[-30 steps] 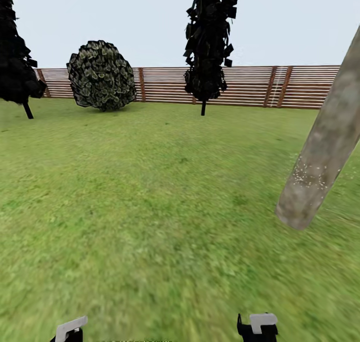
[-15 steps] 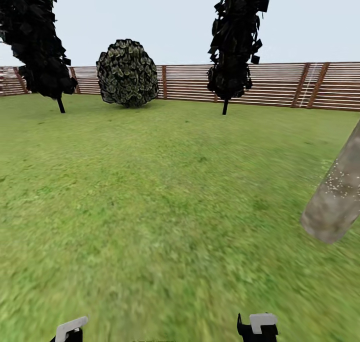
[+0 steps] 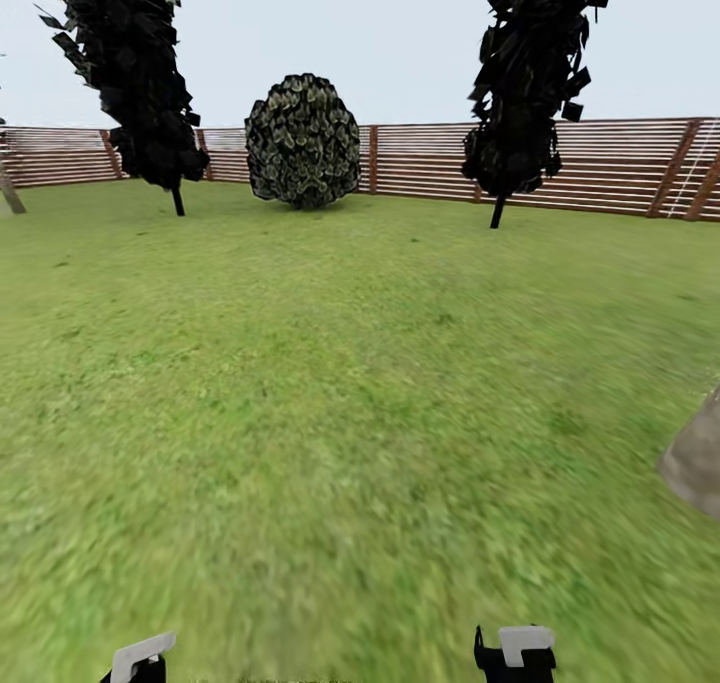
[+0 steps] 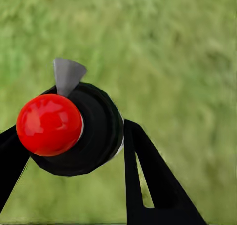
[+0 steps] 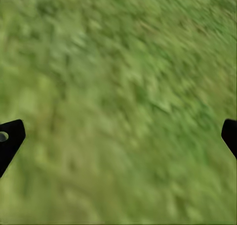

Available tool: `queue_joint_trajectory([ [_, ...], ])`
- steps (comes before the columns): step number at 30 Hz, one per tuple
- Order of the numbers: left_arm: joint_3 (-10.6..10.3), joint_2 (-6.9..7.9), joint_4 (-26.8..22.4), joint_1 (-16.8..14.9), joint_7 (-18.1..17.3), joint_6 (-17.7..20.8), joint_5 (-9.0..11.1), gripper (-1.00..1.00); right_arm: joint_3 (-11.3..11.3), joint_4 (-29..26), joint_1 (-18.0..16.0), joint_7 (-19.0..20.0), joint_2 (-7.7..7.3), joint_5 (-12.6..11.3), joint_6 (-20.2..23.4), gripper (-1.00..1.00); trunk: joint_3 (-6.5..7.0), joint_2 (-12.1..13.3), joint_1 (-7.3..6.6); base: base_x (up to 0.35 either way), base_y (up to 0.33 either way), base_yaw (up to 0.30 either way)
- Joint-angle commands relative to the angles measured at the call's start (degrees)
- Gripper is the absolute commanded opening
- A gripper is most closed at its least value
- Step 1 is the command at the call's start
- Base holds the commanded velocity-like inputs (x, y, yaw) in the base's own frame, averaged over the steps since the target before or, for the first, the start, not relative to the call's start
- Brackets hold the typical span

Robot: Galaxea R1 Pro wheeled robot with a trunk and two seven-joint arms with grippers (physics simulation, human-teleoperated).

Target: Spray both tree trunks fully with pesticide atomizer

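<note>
**A:** So what changed for us since a second ago? The whole head picture slid right, so that's our camera turning, not the garden moving. The tree trunk [image 3: 695,463] that crossed the right side, dusted with white specks, is now just a grey-tan stub cut off at the right edge, lower right. We can't make out any specks on the bit that's left.

**B:** Yep. And a second dark narrow tree [image 3: 130,73] came fully into the upper left, while the round shrub [image 3: 303,141] and the other dark tree [image 3: 530,83] drifted right.

**A:** Near stuff first: at the bottom edge of the head view we only see the tops of both arms, too cropped to read. In the left wrist view our left gripper [image 4: 74,151] has its black fingers [image 4: 148,180] clamped on the pesticide atomizer [image 4: 81,131], a black round body with a red ball and a grey tab. So that's where the atomizer is, in our left grip, over blurry grass [image 4: 182,52].

**B:** Right gripper [image 5: 118,136]: just two black tips at opposite edges of the frame, spread wide, only grass between them.

**A:** Farthest out, the slatted wooden fence [image 3: 610,163] runs across the back. A thin pale sliver at the far left edge [image 3: 10,191] is too cut off to tell what it is.
</note>
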Motion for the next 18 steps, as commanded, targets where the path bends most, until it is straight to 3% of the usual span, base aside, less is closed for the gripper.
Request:
queue_joint_trajectory([
  [1,0.49,-0.01,0.08,-0.06,-0.04,-0.22,-0.59,-1.00,-0.42,0.04,-0.04,-0.27,0.01,0.60,-0.12,1.00,-0.09,-0.02,-0.01,0.000,0.000,0.274],
  [18,0.49,-0.01,0.17,-0.04,-0.04,-0.22,-0.66,-1.00,-0.42,-0.04,-0.03,-0.31,0.01,0.60,-0.12,1.00,-0.86,-0.02,-0.01,0.000,0.000,0.274],
])
